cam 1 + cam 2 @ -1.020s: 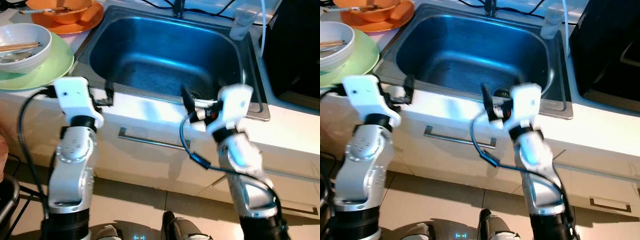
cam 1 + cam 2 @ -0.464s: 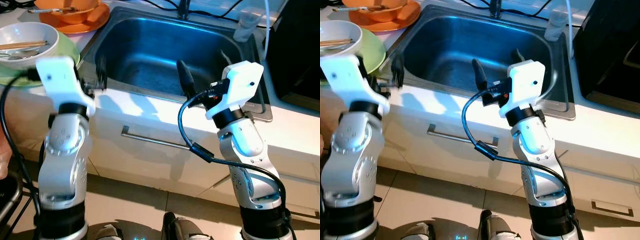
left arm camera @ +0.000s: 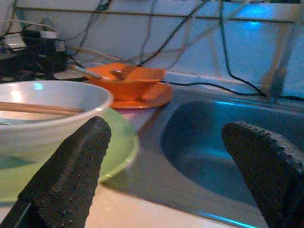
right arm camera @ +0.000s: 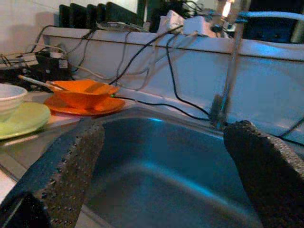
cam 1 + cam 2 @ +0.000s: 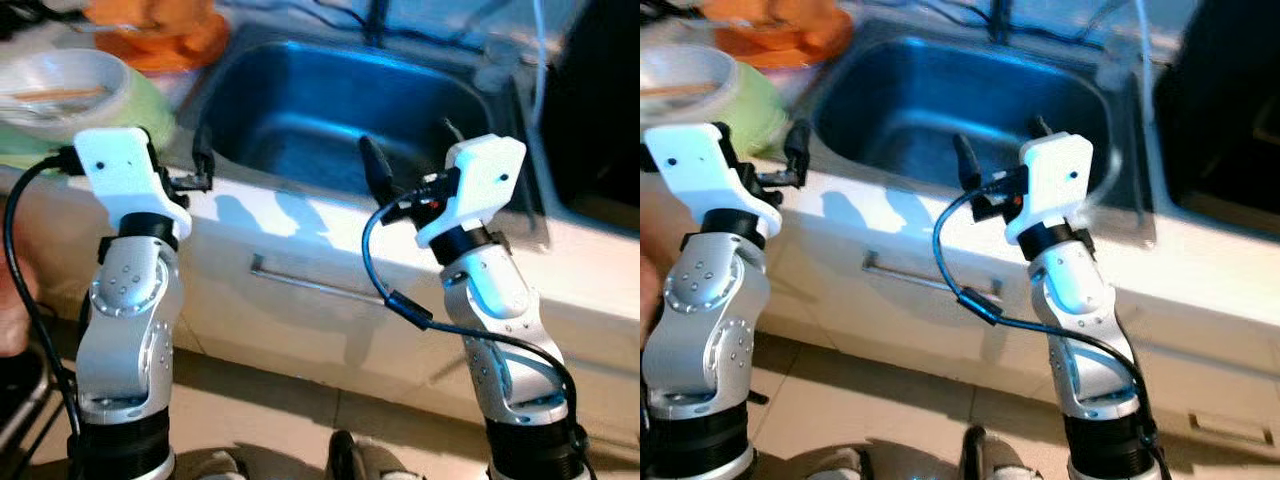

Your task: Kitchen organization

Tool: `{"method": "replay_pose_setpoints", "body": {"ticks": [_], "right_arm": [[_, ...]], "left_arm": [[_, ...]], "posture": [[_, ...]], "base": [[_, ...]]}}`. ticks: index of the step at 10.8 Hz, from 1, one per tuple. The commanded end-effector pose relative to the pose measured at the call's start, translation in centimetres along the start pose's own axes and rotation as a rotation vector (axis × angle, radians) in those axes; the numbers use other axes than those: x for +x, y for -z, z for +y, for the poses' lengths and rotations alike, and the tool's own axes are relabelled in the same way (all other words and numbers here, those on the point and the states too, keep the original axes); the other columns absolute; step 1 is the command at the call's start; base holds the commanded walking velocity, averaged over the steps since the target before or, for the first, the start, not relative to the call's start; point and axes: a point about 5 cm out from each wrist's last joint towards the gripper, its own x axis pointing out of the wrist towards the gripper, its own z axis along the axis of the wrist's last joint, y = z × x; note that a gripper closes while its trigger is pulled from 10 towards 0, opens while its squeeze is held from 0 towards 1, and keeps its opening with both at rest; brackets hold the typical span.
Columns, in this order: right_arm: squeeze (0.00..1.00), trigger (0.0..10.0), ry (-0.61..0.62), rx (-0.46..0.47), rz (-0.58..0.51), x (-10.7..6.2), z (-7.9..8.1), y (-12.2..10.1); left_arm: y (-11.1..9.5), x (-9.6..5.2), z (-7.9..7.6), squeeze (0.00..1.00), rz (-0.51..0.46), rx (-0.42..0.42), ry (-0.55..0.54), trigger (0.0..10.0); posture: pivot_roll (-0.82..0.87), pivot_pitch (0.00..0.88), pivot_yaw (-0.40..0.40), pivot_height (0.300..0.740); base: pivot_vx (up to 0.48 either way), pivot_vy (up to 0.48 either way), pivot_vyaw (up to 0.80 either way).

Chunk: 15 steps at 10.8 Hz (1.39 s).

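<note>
The steel sink [image 5: 300, 110] lies empty before me. Left of it a white bowl [image 5: 55, 80] with chopsticks [image 3: 38, 108] rests on a green plate [image 5: 155, 100]. Behind those, an orange bowl [image 3: 126, 85] sits on an orange plate [image 3: 159, 97]. My left gripper [image 3: 166, 130] hovers open at the sink's front left corner, pointing toward the bowl and plate, with nothing between its fingers. My right gripper [image 4: 166, 130] is open too, held over the sink's front rim and facing the faucet [image 4: 219, 109].
A clear cup [image 5: 495, 65] stands at the sink's back right, and a black appliance [image 5: 600, 100] is on the counter to the right. Cables run along the back wall [image 4: 156, 57]. A drawer handle [image 5: 310, 285] is below the counter edge. Something skin-coloured shows at the left edge [image 5: 8, 300].
Both grippers rose a little higher above the counter and the sink rim. The right one went up and over the rim. The view has shifted slightly and blurred.
</note>
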Motion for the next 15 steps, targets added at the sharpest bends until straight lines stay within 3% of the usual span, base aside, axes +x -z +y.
{"method": "replay_pose_setpoints", "body": {"ticks": [1, 4, 9, 15], "right_arm": [[0.0, 10.0, 0.003, 0.008, 0.006, -0.2, -0.1, 0.0], [0.0, 10.0, -0.005, 0.008, 0.006, -0.1, 0.2, 0.0], [0.0, 10.0, 0.01, 0.006, 0.007, 0.0, 0.1, 0.0], [0.0, 10.0, 0.017, -0.001, 0.01, 0.0, 0.2, 0.1]], "left_arm": [[0.1, -0.1, 0.0, 0.0, 0.013, 0.001, 0.007, 10.0], [0.2, -0.2, -0.3, 0.0, 0.021, -0.002, 0.017, 10.0], [0.3, -0.2, -1.3, 0.0, 0.029, -0.011, 0.076, 10.0], [0.3, 0.0, -1.5, 0.0, 0.029, -0.004, 0.078, 10.0]], "posture": [[0.02, 0.18, -0.075, 0.74], [0.02, 0.185, -0.076, 0.74], [0.02, 0.188, -0.076, 0.74], [0.02, 0.188, -0.073, 0.74]], "base": [[0.36, 0.319, 0.0], [0.376, 0.296, 0.0], [0.0, 0.0, 0.0], [0.0, 0.0, 0.0]]}}
